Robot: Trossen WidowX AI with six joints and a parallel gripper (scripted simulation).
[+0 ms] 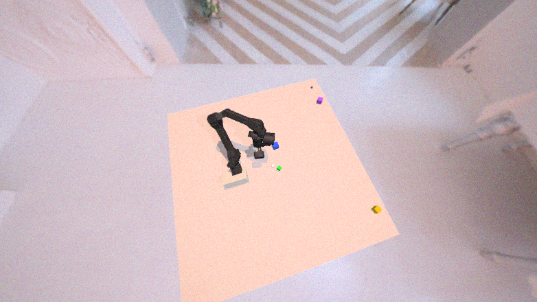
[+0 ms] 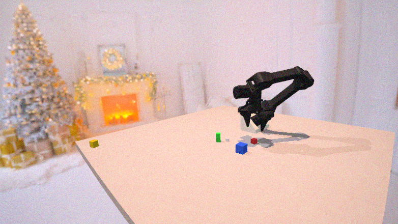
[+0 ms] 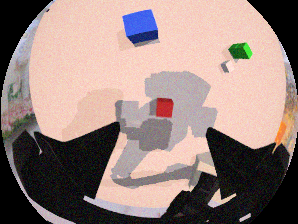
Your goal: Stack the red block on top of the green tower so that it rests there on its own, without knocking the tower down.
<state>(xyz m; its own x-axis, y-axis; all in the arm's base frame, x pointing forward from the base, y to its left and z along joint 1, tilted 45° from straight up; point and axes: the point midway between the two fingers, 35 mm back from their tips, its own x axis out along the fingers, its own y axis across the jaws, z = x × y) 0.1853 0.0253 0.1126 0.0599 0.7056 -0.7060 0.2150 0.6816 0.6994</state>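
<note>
From the top, the gripper (image 1: 258,153) hangs over the surface (image 1: 262,233) and hides the red block; the green tower (image 1: 279,167) stands near.

From the exterior, the wide-open, empty gripper (image 2: 254,120) sits above the red block (image 2: 253,140), apparently lining up a grasp.

At the wrist, the red block (image 3: 164,107) lies centred between the jaws, below them.

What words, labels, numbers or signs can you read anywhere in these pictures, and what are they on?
None can be read.
Red block, green tower, blue block, yellow block, purple block: plain faces, no print.
Arm and open claw: plain black, no label showing.
Background wreath and fireplace: too blurred to show any text.
</note>
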